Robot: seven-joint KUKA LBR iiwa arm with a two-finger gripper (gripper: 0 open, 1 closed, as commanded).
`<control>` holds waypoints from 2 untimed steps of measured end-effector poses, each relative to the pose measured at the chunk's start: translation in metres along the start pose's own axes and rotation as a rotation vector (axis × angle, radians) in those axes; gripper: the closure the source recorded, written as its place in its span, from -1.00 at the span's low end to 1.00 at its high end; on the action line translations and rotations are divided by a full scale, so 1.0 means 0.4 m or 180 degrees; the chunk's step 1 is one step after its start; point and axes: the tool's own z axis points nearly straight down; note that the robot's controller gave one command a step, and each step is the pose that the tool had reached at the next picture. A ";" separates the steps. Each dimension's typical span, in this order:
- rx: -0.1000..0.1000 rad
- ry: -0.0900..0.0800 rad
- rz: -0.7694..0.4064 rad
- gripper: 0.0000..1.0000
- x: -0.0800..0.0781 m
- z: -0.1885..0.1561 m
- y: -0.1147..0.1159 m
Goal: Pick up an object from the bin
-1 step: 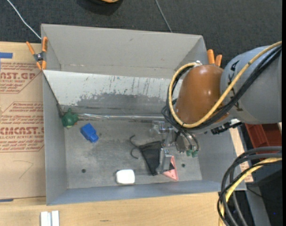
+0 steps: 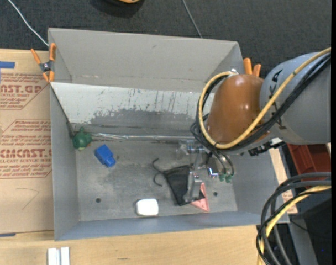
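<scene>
Well, the gripper (image 2: 196, 182) hangs low over the lower right of the bin (image 2: 140, 54), against a crumpled black thing (image 2: 177, 186) with a small pink wedge (image 2: 201, 205) just beside it. Its metalwork hides the tips, so I cannot tell whether the jaws are apart. A white block (image 2: 147, 207) lies nearby.

A thick, rounded arm (image 2: 303, 101) in pale grey, with part of a dark marking near its end. Its wrist sits under 1 smooth, glossy orange-brown cover (image 2: 234, 112), shaped like an egg. Yellow and black cables (image 2: 201, 105) loop round the cover and run back along the grey casing; more of them curl in loops beside the arm's lower part. Below the cover is the gripper (image 2: 197, 185), a small cluster of silver metal and dark parts with thin wires and a green piece.
</scene>
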 end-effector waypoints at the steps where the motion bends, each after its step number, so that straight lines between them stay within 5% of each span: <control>1: 0.0013 0.0036 0.2060 -1.00 0.040 0.196 -0.084; 2: 0.0003 0.0004 -0.0508 -1.00 -0.009 0.192 -0.082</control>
